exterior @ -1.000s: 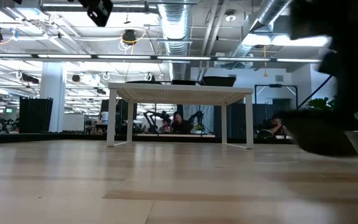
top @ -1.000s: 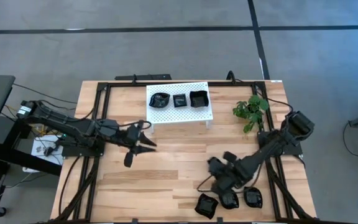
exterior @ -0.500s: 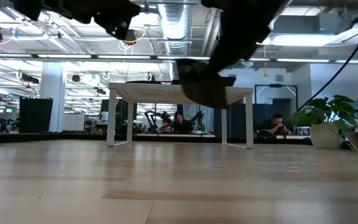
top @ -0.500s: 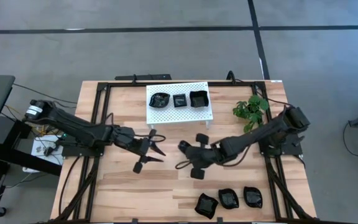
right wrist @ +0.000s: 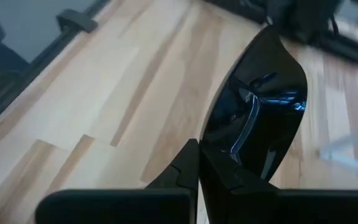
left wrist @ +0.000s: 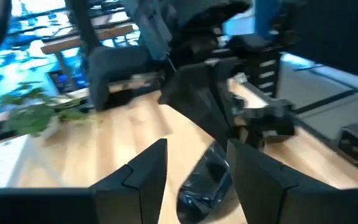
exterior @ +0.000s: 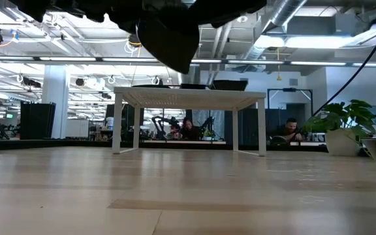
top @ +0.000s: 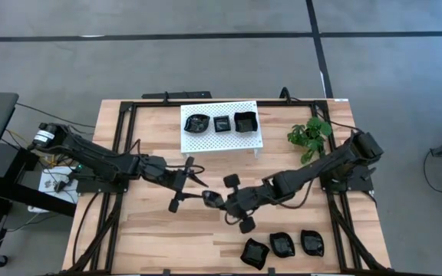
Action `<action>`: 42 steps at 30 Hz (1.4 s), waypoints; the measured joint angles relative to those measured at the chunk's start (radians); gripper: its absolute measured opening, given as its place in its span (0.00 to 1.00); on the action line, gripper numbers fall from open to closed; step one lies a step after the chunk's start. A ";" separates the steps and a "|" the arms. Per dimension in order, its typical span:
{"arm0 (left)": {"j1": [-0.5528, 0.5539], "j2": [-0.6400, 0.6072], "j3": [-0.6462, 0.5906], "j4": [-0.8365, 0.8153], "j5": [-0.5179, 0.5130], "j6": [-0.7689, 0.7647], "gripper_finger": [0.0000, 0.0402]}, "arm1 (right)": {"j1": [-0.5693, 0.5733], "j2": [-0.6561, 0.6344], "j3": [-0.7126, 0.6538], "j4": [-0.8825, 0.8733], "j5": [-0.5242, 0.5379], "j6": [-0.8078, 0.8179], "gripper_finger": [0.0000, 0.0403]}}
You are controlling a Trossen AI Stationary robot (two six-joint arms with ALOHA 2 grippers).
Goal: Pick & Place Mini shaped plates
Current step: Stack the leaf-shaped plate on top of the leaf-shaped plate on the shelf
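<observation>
Pinching one small shiny black dish (right wrist: 258, 122) tight by its rim in the right claw (top: 216, 201). Holding it up in the air over the middle of the light wooden table (top: 144, 238), not touching the wood. Reaching it out toward the left claw (top: 186, 184), just beside it now. Waiting there with the left claw's two fingers (left wrist: 143, 172) spread wide apart, gripping nothing, and pointing at the dish. In the left wrist view, seeing that dish right in the gap in front of those open fingers.

Looking like a pass from one claw to the other, probably. Not finished yet: only the right claw gripping the dish.

Counting what looks done: three small black dishes sitting in a row on top of the white rack with little holes (top: 240, 142) at the far side of the table. First a round wavy one (top: 198, 123), then a little square one (top: 222, 123), then a bigger square one (top: 245, 121).

Counting what looks left: three more black dishes (top: 283, 245) lying close together on the wood at the near edge, by the right arm. Plus the one in the air, so four to go, going by these views.

Standing off to the right of the rack, well clear of both claws: a small green leafy plant (top: 309, 134).
</observation>
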 joint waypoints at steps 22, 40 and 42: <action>-0.021 0.007 0.000 -0.051 0.163 -0.008 0.24 | 0.013 0.000 0.000 0.097 -0.003 -0.113 0.00; -0.024 0.007 0.000 -0.054 0.182 -0.011 0.02 | -0.034 0.000 0.000 0.179 0.004 -0.063 0.20; -0.035 0.007 0.000 -0.054 0.183 -0.036 0.03 | -0.042 0.000 0.000 0.179 0.003 -0.066 0.22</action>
